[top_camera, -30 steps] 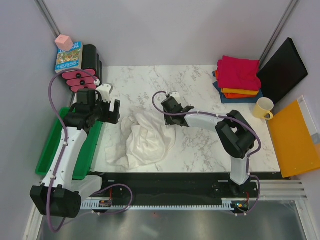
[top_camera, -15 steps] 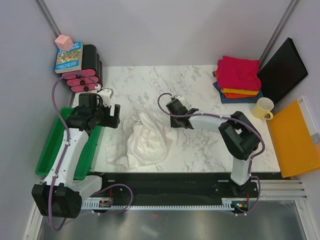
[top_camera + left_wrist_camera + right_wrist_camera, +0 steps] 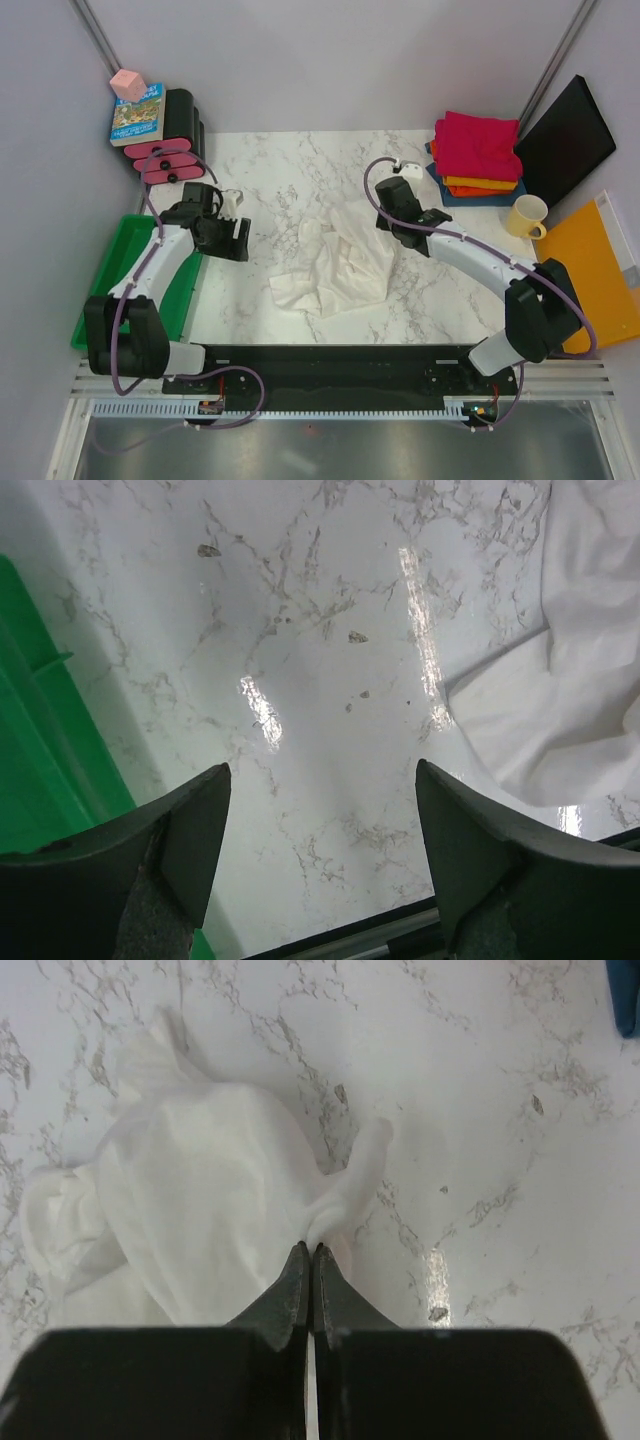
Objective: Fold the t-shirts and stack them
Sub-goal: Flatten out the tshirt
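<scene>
Marble table [image 3: 300, 160]: work surface for both arms, with all cloth lying on it.

Off-white t-shirt [image 3: 345, 265]: unfolded and wrinkled, bunched in a heap at the middle of the table, nearer the front edge.

Green bin [image 3: 118, 250]: stands against the table's left edge, beside the left arm.

Stack of folded t-shirts [image 3: 478, 148]: at the far right corner of the table, magenta on top, orange below it, dark blue at the bottom. It lies well apart from the off-white t-shirt.

Right gripper [image 3: 310, 1255]: jaws closed together on a small pinched ridge of the off-white t-shirt, at the heap's right-hand edge — the cloth puckers up into the fingertips.

Left gripper [image 3: 320, 770]: jaws spread wide over bare marble with nothing between them. The shirt's nearest edge lies just beside it, not touching — the green bin is on its other side.
</scene>
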